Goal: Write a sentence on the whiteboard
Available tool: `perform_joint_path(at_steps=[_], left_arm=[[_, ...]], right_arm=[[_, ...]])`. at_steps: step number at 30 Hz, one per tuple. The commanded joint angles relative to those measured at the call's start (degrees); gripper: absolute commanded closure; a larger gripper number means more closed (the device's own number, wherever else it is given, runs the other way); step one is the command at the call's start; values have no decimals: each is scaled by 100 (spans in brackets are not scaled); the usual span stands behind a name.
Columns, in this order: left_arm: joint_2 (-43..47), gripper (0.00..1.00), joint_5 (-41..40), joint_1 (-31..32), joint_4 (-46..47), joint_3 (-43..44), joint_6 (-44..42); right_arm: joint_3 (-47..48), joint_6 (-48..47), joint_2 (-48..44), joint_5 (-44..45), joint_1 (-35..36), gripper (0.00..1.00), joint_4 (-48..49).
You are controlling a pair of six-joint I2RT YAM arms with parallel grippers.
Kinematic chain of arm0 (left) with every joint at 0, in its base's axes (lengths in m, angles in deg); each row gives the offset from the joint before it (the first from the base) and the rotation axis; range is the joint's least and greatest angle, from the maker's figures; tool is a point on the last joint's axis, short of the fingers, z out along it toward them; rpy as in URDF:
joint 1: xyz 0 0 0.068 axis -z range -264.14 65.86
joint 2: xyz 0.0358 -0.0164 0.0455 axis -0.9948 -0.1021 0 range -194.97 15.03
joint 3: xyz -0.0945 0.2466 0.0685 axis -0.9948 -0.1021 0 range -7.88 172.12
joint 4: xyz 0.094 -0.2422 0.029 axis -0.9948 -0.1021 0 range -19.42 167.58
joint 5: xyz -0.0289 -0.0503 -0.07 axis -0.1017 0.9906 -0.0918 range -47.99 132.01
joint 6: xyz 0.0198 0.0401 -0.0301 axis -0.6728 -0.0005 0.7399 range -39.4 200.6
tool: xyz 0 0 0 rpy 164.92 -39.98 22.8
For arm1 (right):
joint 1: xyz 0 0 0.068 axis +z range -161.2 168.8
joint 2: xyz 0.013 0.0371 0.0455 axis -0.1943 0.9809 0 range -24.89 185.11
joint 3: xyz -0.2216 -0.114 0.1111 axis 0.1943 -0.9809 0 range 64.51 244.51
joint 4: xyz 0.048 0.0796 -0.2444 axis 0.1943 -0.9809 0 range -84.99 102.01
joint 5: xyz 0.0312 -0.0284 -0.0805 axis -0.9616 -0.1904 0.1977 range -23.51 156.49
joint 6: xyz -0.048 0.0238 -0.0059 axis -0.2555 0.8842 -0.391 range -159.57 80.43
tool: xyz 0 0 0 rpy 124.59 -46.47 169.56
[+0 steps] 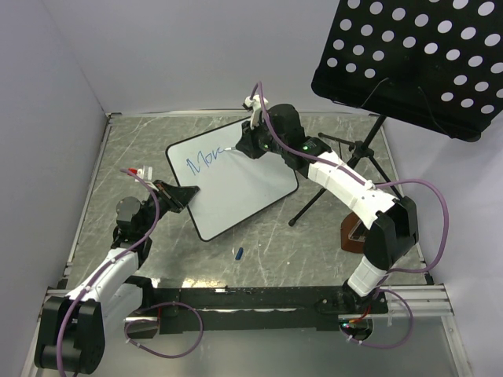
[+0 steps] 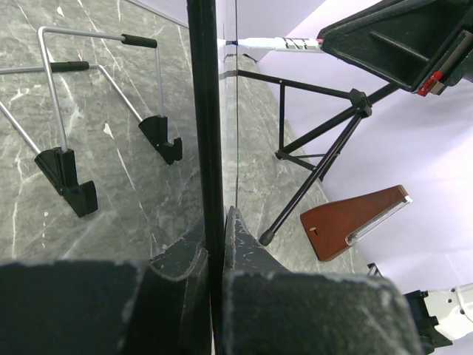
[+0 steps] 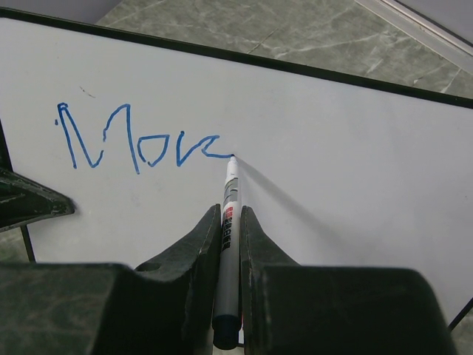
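Note:
The whiteboard [image 1: 236,184] is held tilted above the marble table, a flat white board with a thin black rim. Blue marker writing [image 1: 203,159] reading "Move" sits near its upper left; in the right wrist view the same blue word [image 3: 137,140] is plain. My right gripper [image 3: 230,214] is shut on a white marker [image 3: 229,222], whose tip touches the board at the end of the last letter. My left gripper [image 2: 216,222] is shut on the board's black rim [image 2: 205,111], seen edge-on. From above, the left gripper [image 1: 185,196] clamps the board's left edge.
A black perforated music-stand panel [image 1: 413,59] on a tripod [image 1: 346,169] stands at the back right. A brown wooden metronome [image 1: 354,234] sits by the right arm. A blue marker cap [image 1: 238,253] lies in front of the board. A wire stand [image 2: 70,155] rests beneath the board.

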Motion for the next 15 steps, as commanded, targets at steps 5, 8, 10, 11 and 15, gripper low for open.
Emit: perform_joint_path(at_steps=[5, 8, 10, 11, 15], left_arm=[[-44, 99, 357, 62, 178, 99, -669], [-44, 99, 357, 62, 178, 99, -669], [-53, 99, 349, 62, 187, 99, -660], [-61, 99, 366, 62, 196, 99, -660], [-53, 99, 357, 62, 196, 90, -660]], right_arm=[[373, 8, 78, 184, -22, 100, 108], [425, 26, 122, 166, -22, 100, 108], [469, 44, 165, 123, -13, 100, 108], [469, 52, 166, 122, -13, 100, 125], [469, 79, 174, 8, -13, 100, 134]])
